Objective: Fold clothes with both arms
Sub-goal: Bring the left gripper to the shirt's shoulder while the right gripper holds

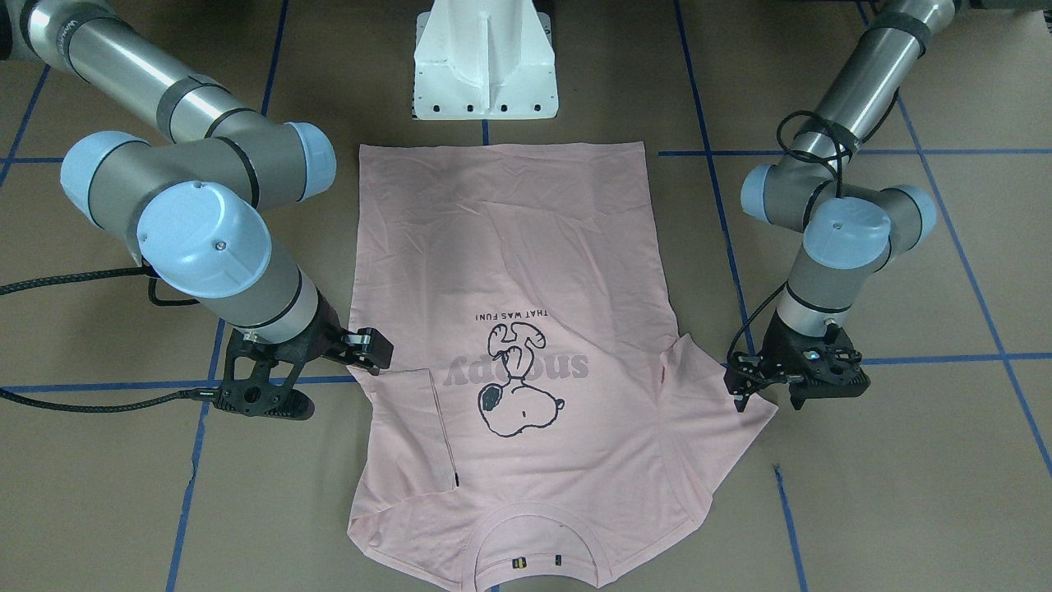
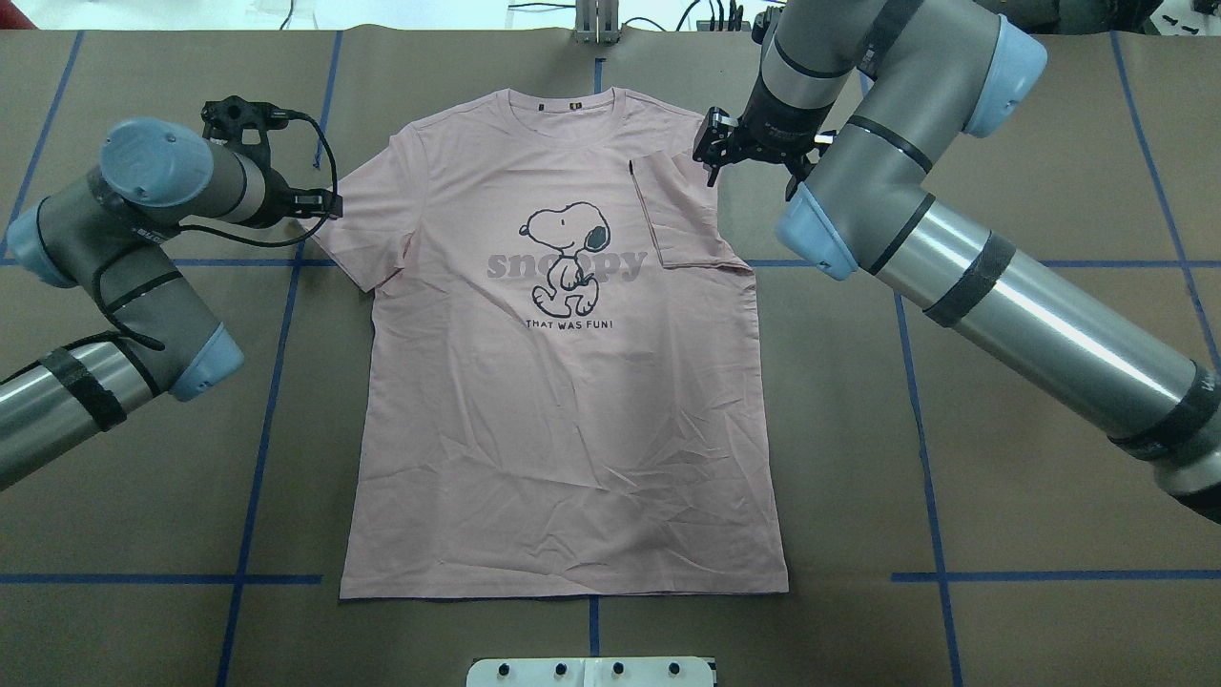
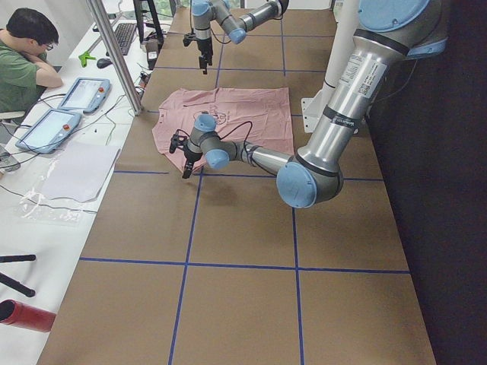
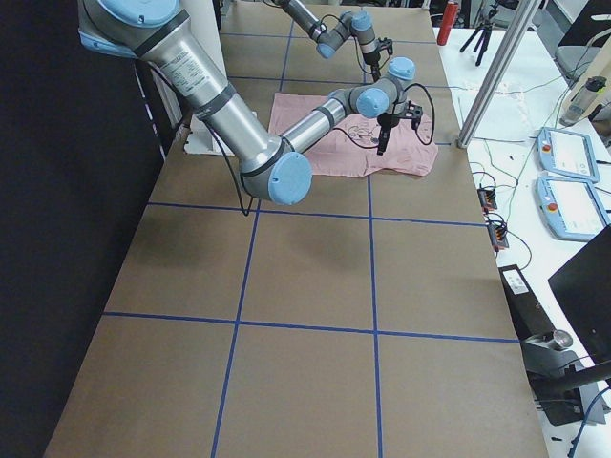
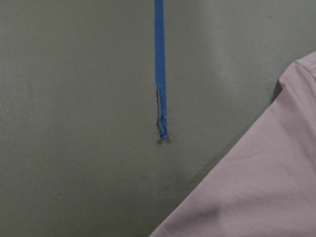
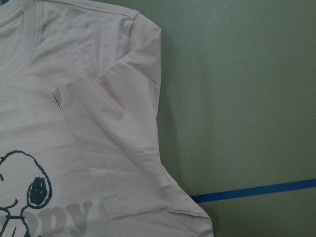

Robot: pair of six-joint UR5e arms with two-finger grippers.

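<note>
T-shirt (image 2: 563,429) lies between left gripper (image 1: 767,399) and right gripper (image 2: 751,183), both apart; a shallow pinch may slip off its sleeve (image 1: 723,419).

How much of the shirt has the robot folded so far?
Barely started. Done: the right sleeve of the T-shirt is folded in over the chest. In hand: nothing is gripped; the left gripper is at the edge of the left sleeve, the right gripper near the folded one. Left: that left sleeve, spread out flat, and the whole body, lying at full length.
</note>
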